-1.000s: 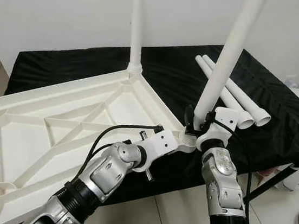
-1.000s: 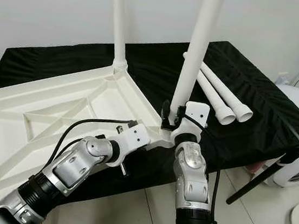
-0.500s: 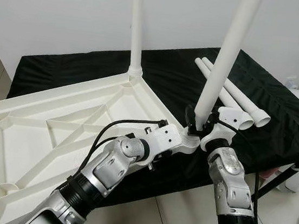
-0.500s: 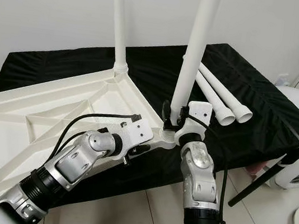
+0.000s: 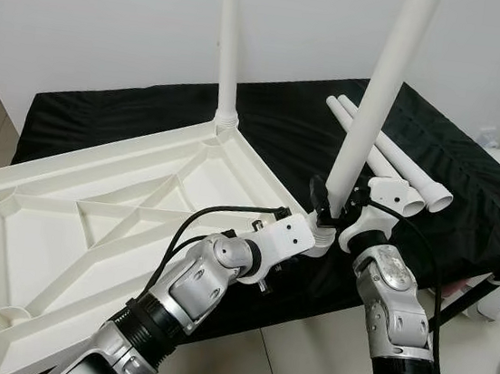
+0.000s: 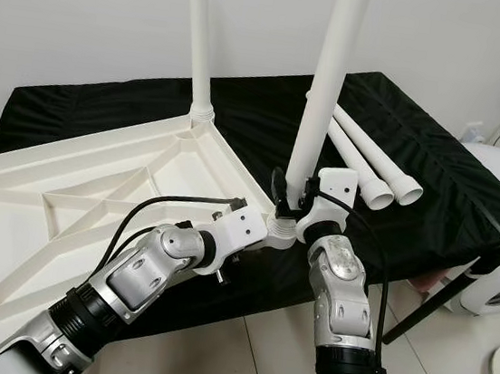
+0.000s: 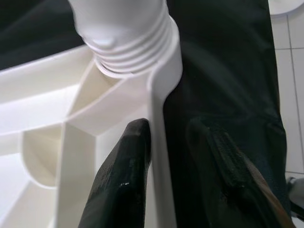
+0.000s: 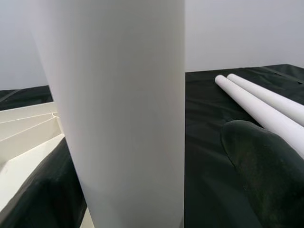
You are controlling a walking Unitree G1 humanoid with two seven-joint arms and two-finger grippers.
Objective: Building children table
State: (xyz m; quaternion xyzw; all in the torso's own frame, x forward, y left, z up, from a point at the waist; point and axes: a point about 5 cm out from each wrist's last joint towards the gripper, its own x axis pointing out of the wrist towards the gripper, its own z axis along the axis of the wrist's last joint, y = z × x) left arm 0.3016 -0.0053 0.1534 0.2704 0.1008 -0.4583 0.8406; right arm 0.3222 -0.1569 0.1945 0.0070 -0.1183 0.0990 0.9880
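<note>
Right hand: open round upright leg (image 5: 383, 85) near socket
Left hand (image 7: 164, 156): open, astride tabletop (image 5: 92, 213) rim
Spare legs (image 5: 399, 164): on black counter (image 5: 467, 205)

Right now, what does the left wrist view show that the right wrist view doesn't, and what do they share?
Left wrist: the left gripper straddling the tabletop rim, one finger inside and one outside, below the leg's threaded end in the corner socket. Right wrist: the leg shaft close up, one black finger on each side of it, and two spare legs on the cloth. Both share the leg, the white tabletop and the black cloth.
</note>
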